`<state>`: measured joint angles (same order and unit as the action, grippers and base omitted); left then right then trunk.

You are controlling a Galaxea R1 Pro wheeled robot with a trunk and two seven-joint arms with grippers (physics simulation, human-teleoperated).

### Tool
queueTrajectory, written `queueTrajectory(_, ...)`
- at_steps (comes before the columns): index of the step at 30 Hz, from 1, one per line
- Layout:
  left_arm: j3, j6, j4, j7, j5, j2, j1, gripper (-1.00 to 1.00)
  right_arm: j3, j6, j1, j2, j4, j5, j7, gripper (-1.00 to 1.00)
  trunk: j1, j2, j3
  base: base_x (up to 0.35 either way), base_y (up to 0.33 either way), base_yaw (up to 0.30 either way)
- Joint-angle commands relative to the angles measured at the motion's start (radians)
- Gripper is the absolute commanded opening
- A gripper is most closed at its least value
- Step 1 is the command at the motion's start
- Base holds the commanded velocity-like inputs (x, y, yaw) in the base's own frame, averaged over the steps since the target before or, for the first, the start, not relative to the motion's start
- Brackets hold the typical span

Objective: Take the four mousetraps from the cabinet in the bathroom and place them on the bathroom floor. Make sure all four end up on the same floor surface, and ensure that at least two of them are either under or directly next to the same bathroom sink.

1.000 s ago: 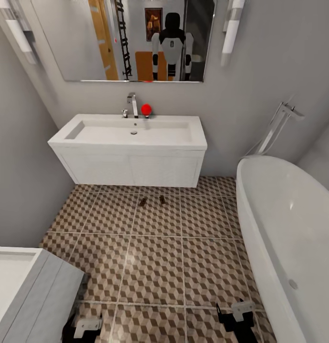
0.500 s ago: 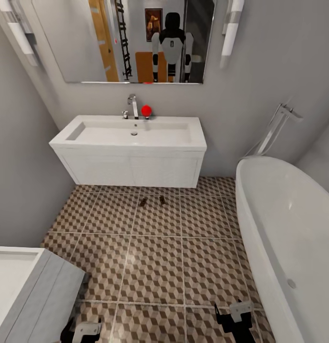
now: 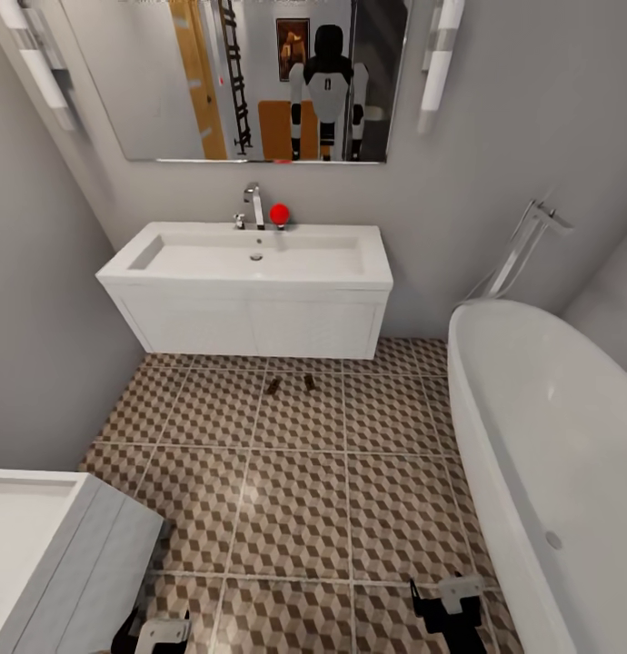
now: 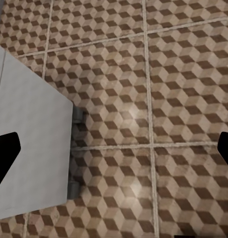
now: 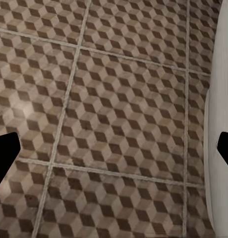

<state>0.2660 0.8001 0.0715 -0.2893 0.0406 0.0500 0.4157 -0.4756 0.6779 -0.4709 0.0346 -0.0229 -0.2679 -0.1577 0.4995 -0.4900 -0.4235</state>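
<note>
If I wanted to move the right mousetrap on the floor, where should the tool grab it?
Probably from straight above, pinching the right mousetrap across its two long edges. It lies flat on the floor in front of the vanity, apart from the left mousetrap. It is too small here to make out the metal parts.

Premises present as a domestic bathroom: white sink [image 3: 250, 259] with chrome tap [image 3: 253, 203] on a vanity, wall mirror [image 3: 232, 77], oval bathtub [image 3: 550, 436], and cube-patterned tiled floor [image 3: 295, 500].
</note>
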Motion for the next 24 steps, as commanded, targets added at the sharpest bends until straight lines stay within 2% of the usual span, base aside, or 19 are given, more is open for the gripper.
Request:
queueTrajectory(1,0.009,0.005,0.004,-0.004,0.004,-0.001,0.001,1.00,-0.009,0.002,0.000,0.000,0.000,-0.012,-0.004,1.00,-0.003,0.006,0.003,0.000,0.000,0.000)
queueTrajectory(4,0.009,0.005,0.004,-0.004,0.004,-0.001,0.000,1.00,-0.009,0.002,0.000,-0.001,0.000,-0.037,-0.004,1.00,-0.015,0.027,0.016,0.000,0.000,0.000)
queueTrajectory(13,0.009,0.004,0.004,-0.004,0.004,-0.001,-0.002,1.00,-0.009,0.000,0.000,0.000,0.000,-0.046,-0.003,1.00,-0.049,0.090,0.059,0.000,0.000,0.000)
queueTrajectory(24,0.009,0.004,0.004,-0.004,0.004,-0.002,-0.002,1.00,-0.009,0.000,0.000,0.000,0.000,-0.045,-0.003,1.00,-0.049,0.090,0.077,0.000,0.000,0.000)
